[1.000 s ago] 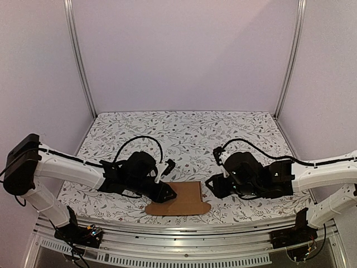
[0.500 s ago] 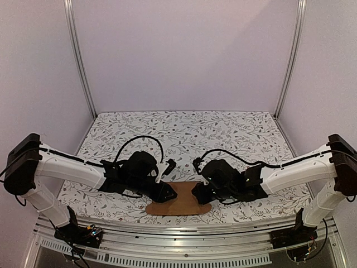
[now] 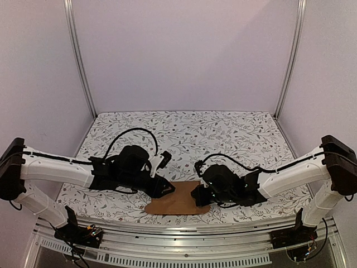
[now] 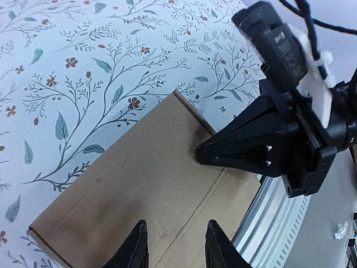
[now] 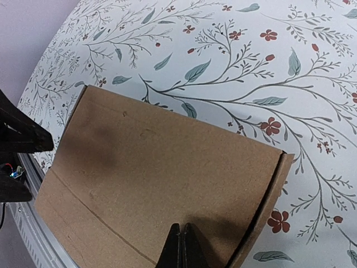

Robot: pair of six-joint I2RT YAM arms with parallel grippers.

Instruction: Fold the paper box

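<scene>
My left fingers [image 4: 139, 248] stand a little apart with nothing between them, their tips low over the brown panel; I cannot tell whether they touch it. My right fingers [image 5: 174, 252] are pressed together into one narrow point, gripping nothing, and that point sits on or just above the same panel from the opposite side. Between the two lies the paper box [image 3: 177, 204], flat on the bench [image 3: 223, 134], close to its near edge and the metal rail [image 4: 273, 223]. A long crease [image 5: 100, 218] runs across the sheet, and the end flap [image 5: 271, 190] by my right fingers seems to curl up slightly off the surface. I judge this piece to be very light and thin: stiff enough across each panel to hold its shape, but ready to hinge at the creases and easy to dent if pinched hard. Lying flat, it gives little to grip from above, and I expect it to slide on the printed cover if pushed from one side alone. The sensible place to take hold looks like that raised flap or another free edge, slipping one finger beneath it, while the other pair presses down beside the crease so the sheet bends there and does not skate off.
</scene>
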